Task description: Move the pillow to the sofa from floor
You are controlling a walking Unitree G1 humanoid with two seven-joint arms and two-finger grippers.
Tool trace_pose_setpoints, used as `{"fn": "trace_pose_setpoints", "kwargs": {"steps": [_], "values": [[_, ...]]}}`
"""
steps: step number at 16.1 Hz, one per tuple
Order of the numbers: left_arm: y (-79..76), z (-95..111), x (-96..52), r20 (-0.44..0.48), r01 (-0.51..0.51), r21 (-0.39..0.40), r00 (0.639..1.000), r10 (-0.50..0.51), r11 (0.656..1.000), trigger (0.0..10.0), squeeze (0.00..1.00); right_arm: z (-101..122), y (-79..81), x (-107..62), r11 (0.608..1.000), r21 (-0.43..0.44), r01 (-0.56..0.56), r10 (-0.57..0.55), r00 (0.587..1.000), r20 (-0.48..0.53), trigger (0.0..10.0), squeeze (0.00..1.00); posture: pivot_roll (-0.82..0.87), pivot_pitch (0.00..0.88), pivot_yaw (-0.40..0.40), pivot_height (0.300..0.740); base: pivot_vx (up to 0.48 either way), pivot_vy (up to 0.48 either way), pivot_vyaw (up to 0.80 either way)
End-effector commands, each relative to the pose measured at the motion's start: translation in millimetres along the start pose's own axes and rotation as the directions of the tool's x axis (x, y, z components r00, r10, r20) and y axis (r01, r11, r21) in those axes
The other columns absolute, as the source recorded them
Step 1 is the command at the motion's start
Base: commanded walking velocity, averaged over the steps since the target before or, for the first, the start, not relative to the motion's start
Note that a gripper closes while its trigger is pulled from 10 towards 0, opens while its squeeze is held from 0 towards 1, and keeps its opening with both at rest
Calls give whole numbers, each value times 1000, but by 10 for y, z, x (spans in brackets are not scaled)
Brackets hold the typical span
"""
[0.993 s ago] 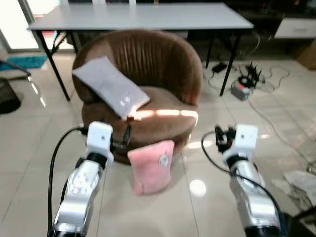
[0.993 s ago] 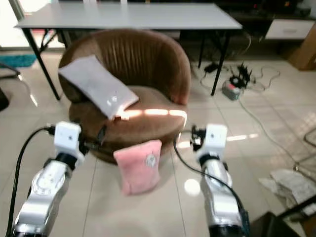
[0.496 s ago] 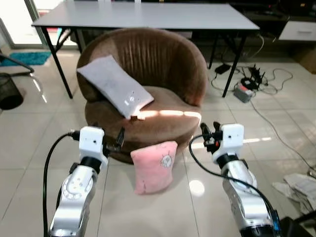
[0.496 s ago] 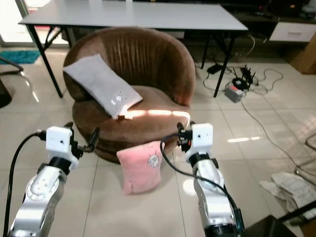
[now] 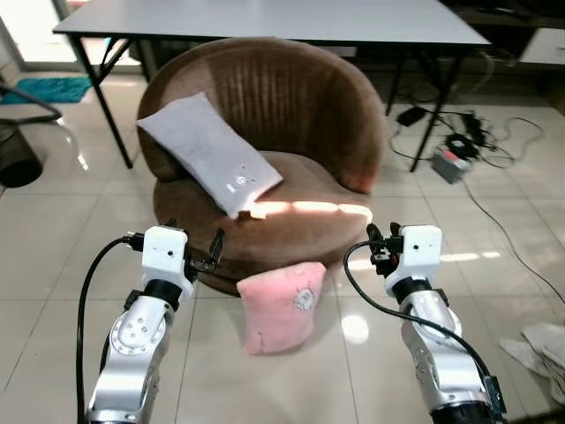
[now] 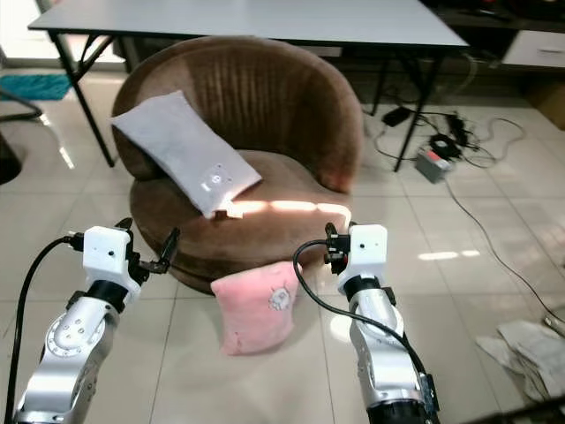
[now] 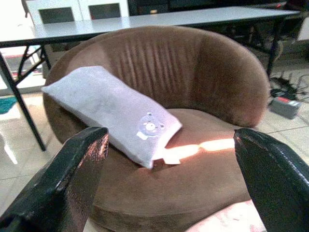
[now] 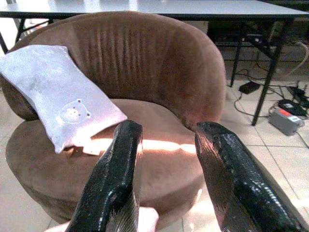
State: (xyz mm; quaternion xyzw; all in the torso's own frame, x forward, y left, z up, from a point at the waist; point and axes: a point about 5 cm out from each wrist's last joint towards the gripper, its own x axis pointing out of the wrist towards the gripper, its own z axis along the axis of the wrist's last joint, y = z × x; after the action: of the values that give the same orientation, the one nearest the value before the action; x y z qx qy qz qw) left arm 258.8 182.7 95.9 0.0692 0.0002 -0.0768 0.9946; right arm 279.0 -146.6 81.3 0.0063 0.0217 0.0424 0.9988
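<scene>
Two silver arms are seen raised over a tiled floor (image 5: 53,265), with the left gripper (image 7: 169,179) spread wide and empty, its fingers (image 7: 67,179) far apart in the left wrist view, and the right gripper (image 8: 166,174) also released and empty, its fingers (image 8: 113,183) held at a narrower gap. A pink pillow (image 5: 281,306) is shown standing on the floor between the two grippers and just below them, touched by neither, its upper edge leaning against the front of the sofa (image 5: 291,106). The pillow's pale top is glimpsed at the near edge of both wrist views. Just ahead of both grippers, the round brown sofa is pictured with a bright strip of sunlight across the front of its seat. A grey pillow (image 5: 208,152) printed with a small bear is seen lying on the seat, ahead of the left gripper, propped against that side of the backrest. Beyond the sofa, a grey desk (image 5: 274,19) on black legs is shown spanning the room. Farther off, beyond the right gripper and out to its side, a tangle of cables (image 5: 472,146) and a power strip are seen on the floor.
</scene>
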Motion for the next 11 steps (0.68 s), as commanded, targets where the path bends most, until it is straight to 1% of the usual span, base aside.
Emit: {"fn": "trace_pose_setpoints", "kwargs": {"steps": [1, 6, 8, 9, 11], "values": [[-36, 15, 30, 1, 19, 4, 1000, -19, 1000, 10000, 0, -44, -60, -10, 1000, -1, 22, -22, 999, -28, 10000, 0, 58, 16, -13, 740, 409, 0, 0], [-31, 15, 42, -1, 23, 8, 1000, -23, 1000, 10000, 0, -49, -61, -1, 1000, -4, 25, -25, 999, -31, 10000, 0, 56, 12, -9, 740, 406, 0, 0], [-39, 11, 48, -3, 27, 11, 1000, -27, 1000, 10000, 0, -60, -64, -4, 1000, -19, 22, -22, 999, -33, 10000, 0, 56, 11, -9, 740, 407, 0, 0], [-42, 11, 50, -3, 29, 12, 1000, -29, 999, 10000, 0, -61, -39, -8, 999, -35, -12, 11, 999, -32, 10000, 0, 57, 10, -9, 740, 405, 0, 0], [-41, 11, 51, -4, 30, 14, 1000, -30, 999, 10000, 0, -72, -4, -13, 997, -67, -34, 32, 999, -38, 10000, 0, 58, 10, -9, 740, 399, 0, 800]]}}
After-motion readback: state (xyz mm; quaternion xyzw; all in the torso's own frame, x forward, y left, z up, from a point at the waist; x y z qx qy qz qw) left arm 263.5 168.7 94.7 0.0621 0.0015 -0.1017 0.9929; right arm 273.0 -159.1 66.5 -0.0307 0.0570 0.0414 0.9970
